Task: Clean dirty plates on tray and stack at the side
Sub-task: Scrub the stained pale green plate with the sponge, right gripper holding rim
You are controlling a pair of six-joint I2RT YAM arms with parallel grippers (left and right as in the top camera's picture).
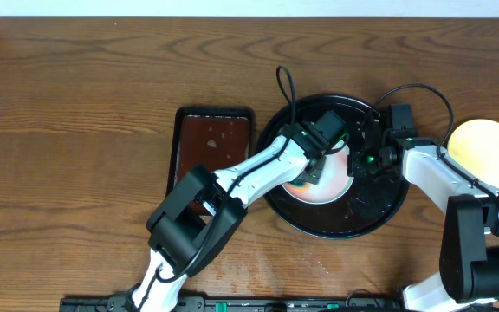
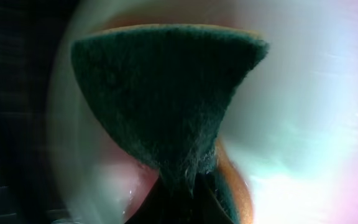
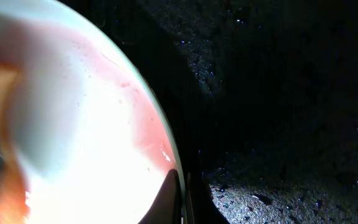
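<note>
A white plate [image 1: 329,185] lies inside the black tray [image 1: 379,221]. My left gripper [image 1: 315,165] is over the plate, shut on a green sponge [image 2: 166,99] with an orange backing, and the sponge fills the left wrist view above the plate [image 2: 303,124]. My right gripper [image 1: 364,159] is at the plate's right edge, shut on the rim; in the right wrist view its fingertips [image 3: 169,199] pinch the plate [image 3: 73,124] edge. A red smear [image 3: 143,127] runs along the inside of the rim. The tray [image 3: 278,93] floor is wet.
A pale yellow plate [image 1: 488,154] sits on the wooden table to the right of the tray. A rectangular reddish-brown tray [image 1: 215,139] lies left of the black tray, under my left arm.
</note>
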